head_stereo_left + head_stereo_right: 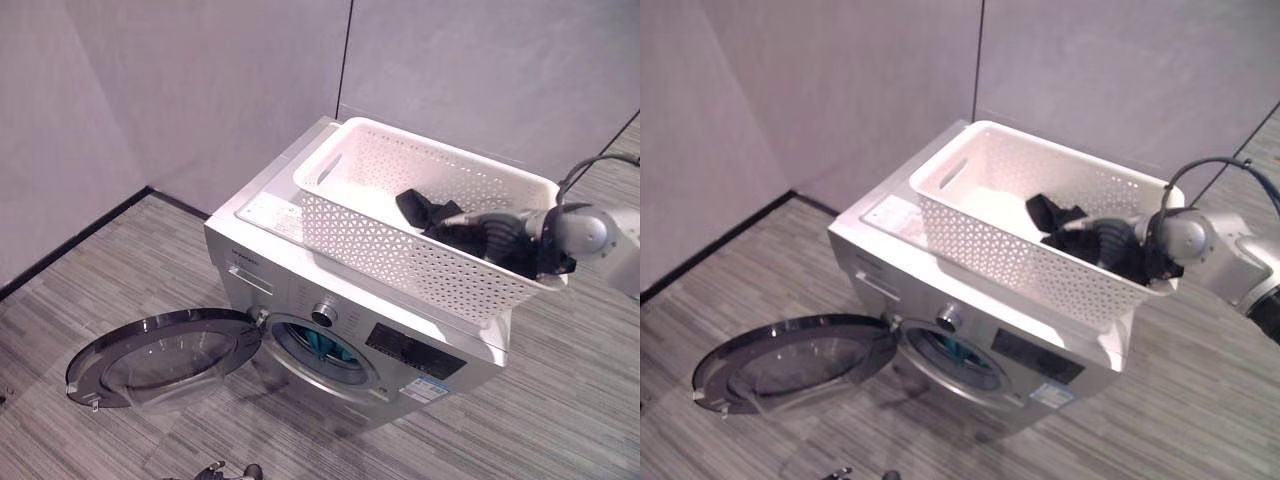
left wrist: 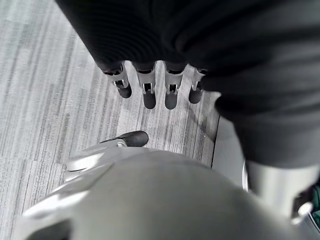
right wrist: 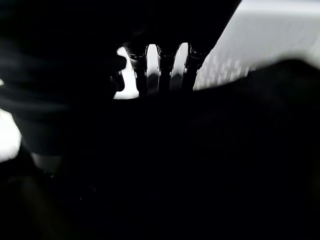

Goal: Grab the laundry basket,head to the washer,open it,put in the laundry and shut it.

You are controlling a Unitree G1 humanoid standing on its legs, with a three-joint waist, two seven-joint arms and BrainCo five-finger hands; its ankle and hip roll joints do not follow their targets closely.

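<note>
White laundry basket up on top of the silver washer, perched toward its right side. Washer door swung wide open to the left, lying low over the grey striped floor, with something teal showing inside the drum opening. Down in the basket, dark laundry heaped toward the right end. Right hand reaching in over the basket's right rim, buried in that dark cloth; in its wrist view, fingers disappearing into the fabric, so cannot tell whether closed on it or not. Left hand hanging over the floor, fingers straight and relaxed, thumb apart, holding nothing.
</note>
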